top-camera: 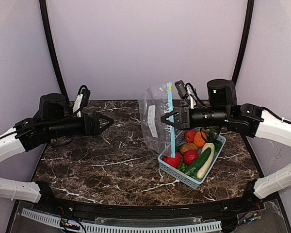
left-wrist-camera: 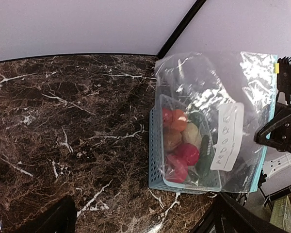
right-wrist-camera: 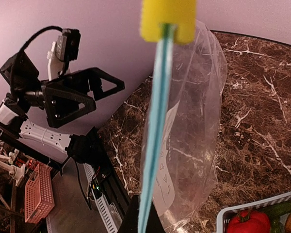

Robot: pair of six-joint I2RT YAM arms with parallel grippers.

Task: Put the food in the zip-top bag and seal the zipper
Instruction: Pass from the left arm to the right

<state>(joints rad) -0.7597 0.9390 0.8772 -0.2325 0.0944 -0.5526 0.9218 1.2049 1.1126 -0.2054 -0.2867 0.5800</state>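
Near right of the dark marble table: a light blue lattice basket, packed with the food. Holds a long cream-white squash along its right side, a green cucumber just beside that, and two red round pieces at the near left and middle. Also holds a brown piece behind them, and an orange with another red piece at the far end.

Just past the basket's left side, the right gripper, reaching in from the right above the table. Fingers closed tight on the zipper, pinching the light blue strip roughly midway along its length. Strip upright, a small yellow slider at its top end, its lower end down in front of the basket's left edge.

Hanging from that strip toward the left, the zip-top bag: clear, crinkled, white label facing the left arm. Cannot tell whether its lower edge touches the table or the basket.

Well apart on the left side, the left gripper, raised above the table and pointing right toward the bag. Fingers spread wide, with nothing between them.

Farthest back, a plain pale lilac backdrop, framed by two black poles.
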